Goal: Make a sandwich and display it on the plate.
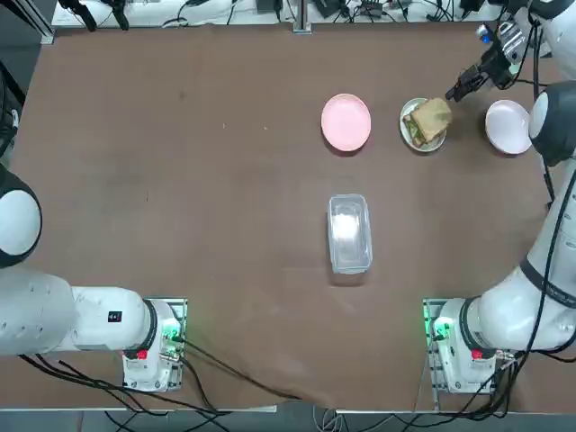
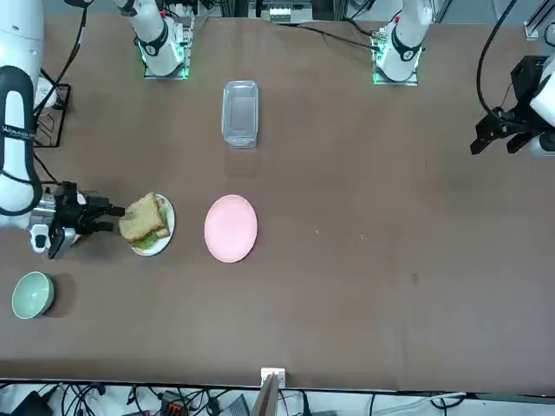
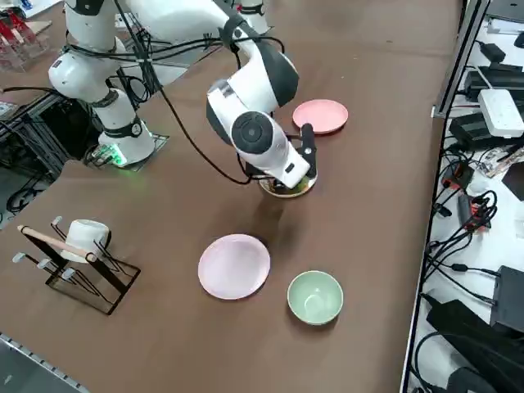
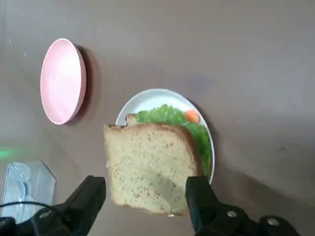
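Observation:
The sandwich (image 4: 150, 164) lies on the small white plate (image 4: 147, 98). Its top tan bread slice sits askew and overhangs the rim on the gripper's side. Green lettuce (image 4: 172, 118) and a bit of orange show beneath it. In the top view the sandwich (image 1: 429, 119) and plate (image 1: 407, 131) are at the far right of the table. My right gripper (image 4: 145, 187) is open, its two black fingers (image 4: 91, 194) spread wide at the bread's near edge. It holds nothing. The front view shows the gripper (image 2: 108, 217) just beside the sandwich (image 2: 143, 218). In the right side view the gripper (image 3: 306, 147) hides most of the plate.
A pink plate (image 1: 346, 121) lies left of the sandwich plate. A pinkish-white plate (image 1: 508, 126) lies to its right. A clear lidded container (image 1: 349, 232) stands mid-table. A green bowl (image 3: 315, 297) and a rack with a cup (image 3: 78, 246) are at the right side.

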